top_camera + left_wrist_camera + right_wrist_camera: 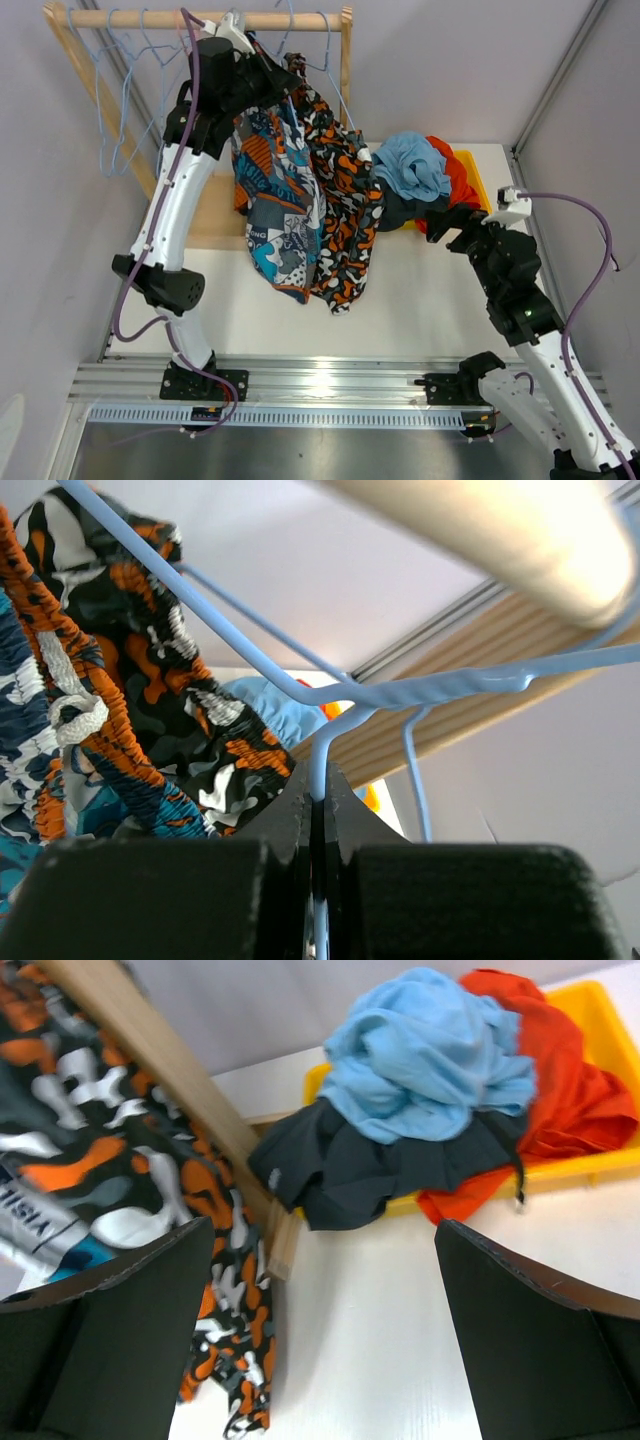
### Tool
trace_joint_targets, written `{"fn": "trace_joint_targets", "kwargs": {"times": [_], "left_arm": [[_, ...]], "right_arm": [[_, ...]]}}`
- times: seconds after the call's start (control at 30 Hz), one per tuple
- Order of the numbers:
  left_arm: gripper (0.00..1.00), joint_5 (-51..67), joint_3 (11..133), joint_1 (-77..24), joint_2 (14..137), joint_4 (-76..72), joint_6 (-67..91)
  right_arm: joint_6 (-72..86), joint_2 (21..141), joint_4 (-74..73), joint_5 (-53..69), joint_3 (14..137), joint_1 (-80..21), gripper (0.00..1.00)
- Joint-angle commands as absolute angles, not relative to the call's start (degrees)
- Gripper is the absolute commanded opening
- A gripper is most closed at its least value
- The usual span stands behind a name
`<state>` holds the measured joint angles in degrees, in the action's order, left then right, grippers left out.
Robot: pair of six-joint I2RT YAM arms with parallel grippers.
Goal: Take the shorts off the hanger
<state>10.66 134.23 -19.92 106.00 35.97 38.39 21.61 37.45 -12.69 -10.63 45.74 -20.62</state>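
Left gripper (322, 783) pinching shut on the light blue wire hanger (420, 690), right gripper (322, 1320) gaping wide and empty over the white table (420, 300).
The blue-and-orange print shorts (275, 215) and orange-black-white blotch print shorts (345, 225) are hanging limp at centre frame. Being soft and light, they are probably best taken at the gathered elastic waistband. Right of them, three plain shorts (430, 1060) are lying heaped in the yellow plastic tray (600, 1172), and at the top the wooden rail (130, 18) is sitting close against pale walls.
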Motion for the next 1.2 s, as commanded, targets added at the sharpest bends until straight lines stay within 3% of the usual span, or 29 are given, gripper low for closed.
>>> {"fn": "trace_joint_targets", "kwargs": {"times": [0.0, 0.13, 0.27, 0.4, 0.63, 1.0, 1.03, 1.13, 1.17], "left_arm": [[0.00, 9.2, 139.0, -19.9, 101.3, 35.8, 36.1], [0.00, 10.5, 139.5, -19.6, 98.9, 36.0, 37.1], [0.00, 11.0, 139.5, -19.3, 96.9, 37.0, 37.6], [0.00, 11.2, 139.2, -19.1, 95.3, 37.7, 37.8], [0.00, 12.8, 140.1, -18.0, 93.2, 39.0, 37.7], [0.00, 14.4, 139.0, -16.6, 90.4, 39.8, 37.9], [0.00, 14.4, 138.8, -16.5, 90.4, 39.7, 37.9], [0.00, 14.8, 138.4, -16.2, 89.8, 39.5, 38.1], [0.00, 14.9, 138.5, -16.0, 89.8, 39.3, 38.3]], "right_arm": [[17.9, 40.4, -8.0, -8.4, 54.1, -25.1, 0.99], [12.1, 48.6, -7.5, -10.1, 66.2, -37.2, 0.99], [5.4, 58.4, -4.8, -16.2, 76.4, -57.6, 1.00], [1.9, 68.3, -1.1, -20.4, 82.0, -66.9, 0.99], [3.4, 78.2, 6.8, -20.9, 81.0, -67.7, 0.99], [6.1, 82.8, 9.4, -22.1, 78.8, -67.1, 0.99], [6.2, 82.8, 9.5, -22.1, 78.4, -67.1, 0.98], [7.6, 83.1, 9.7, -21.3, 77.1, -66.9, 0.74], [8.2, 83.2, 9.8, -20.8, 76.6, -66.7, 0.58]]}}
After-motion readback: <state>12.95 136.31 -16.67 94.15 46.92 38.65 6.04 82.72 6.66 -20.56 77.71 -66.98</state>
